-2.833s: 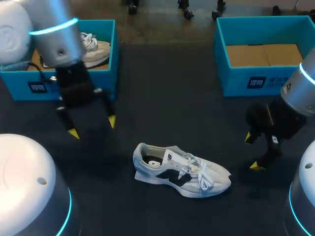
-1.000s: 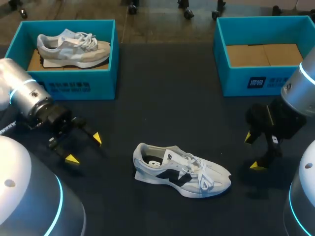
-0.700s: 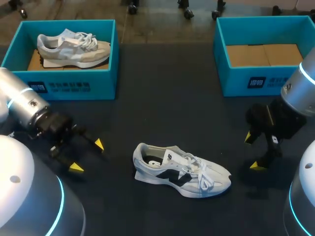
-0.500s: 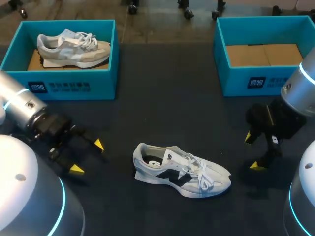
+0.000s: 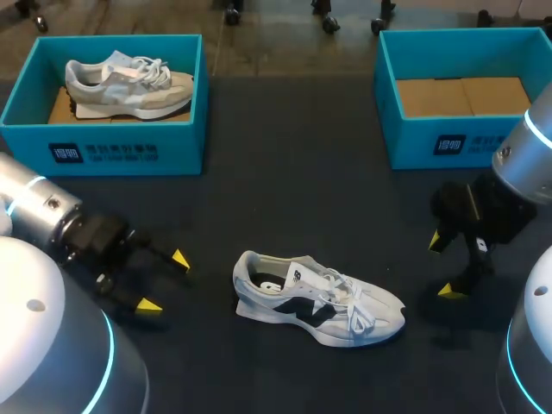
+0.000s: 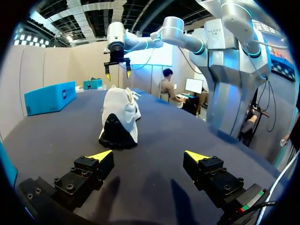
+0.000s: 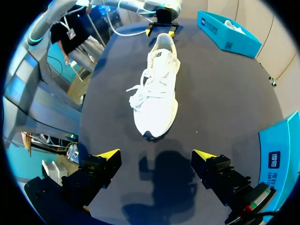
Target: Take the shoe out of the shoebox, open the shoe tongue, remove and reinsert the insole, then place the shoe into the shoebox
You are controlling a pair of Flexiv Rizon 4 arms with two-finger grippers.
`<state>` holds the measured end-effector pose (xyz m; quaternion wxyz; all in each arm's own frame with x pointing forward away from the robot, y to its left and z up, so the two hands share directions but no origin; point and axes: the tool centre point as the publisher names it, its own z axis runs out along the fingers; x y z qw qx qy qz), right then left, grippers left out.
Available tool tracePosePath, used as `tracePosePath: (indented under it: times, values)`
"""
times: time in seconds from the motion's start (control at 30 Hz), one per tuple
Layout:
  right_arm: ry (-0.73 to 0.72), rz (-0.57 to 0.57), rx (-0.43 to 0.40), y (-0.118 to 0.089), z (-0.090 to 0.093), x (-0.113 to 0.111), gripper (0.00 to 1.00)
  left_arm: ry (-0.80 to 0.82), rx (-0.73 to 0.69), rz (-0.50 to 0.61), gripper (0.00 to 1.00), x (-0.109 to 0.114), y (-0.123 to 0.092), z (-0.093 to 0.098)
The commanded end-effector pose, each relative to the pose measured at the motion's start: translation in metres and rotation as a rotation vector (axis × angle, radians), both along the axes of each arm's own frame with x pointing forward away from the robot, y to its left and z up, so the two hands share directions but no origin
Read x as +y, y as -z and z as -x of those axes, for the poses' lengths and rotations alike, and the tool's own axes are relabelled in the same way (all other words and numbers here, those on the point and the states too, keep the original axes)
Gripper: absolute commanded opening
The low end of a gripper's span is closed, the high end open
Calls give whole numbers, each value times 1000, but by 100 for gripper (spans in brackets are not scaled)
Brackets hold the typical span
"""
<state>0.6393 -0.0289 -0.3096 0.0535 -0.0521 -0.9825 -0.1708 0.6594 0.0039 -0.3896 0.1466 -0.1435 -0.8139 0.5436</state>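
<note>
Flanking the shoe (image 5: pixel 317 300) on the tabletop (image 5: pixel 285 172) with left tool (image 5: pixel 164 282) and right tool (image 5: pixel 442 266) spread, seemingly to open its tongue (image 5: pixel 300 274).

Shoe (image 6: pixel 120 111), heel-first, ahead of parted jaws

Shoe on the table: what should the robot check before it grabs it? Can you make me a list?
1. The white shoe is out of its box and stands on its sole on the table: ok.
2. The left gripper is open and lined up behind the heel: not yet.
3. The right gripper is open and faces the toe: ok.
4. Neither gripper touches the shoe, so nothing can knock it over: ok.
5. The laces are loose enough for the tongue to open: cannot tell.
6. The insole is lying flat inside the shoe: cannot tell.
</note>
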Motion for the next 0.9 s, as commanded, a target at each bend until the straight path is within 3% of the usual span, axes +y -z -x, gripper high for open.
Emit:
tracePosePath:
  times: [0.03,0.37,0.53,0.9]
  values:
    - [1,3,-1,0,1,1,100,-36,-21,-9,100,1,-6,8]
    - [1,3,-1,0,1,1,100,-153,38,34,100,-15,7,-7]
    - [1,3,-1,0,1,1,100,-33,46,92,100,-28,8,-8]
    - [1,3,-1,0,1,1,100,-33,53,106,100,-33,13,-9]
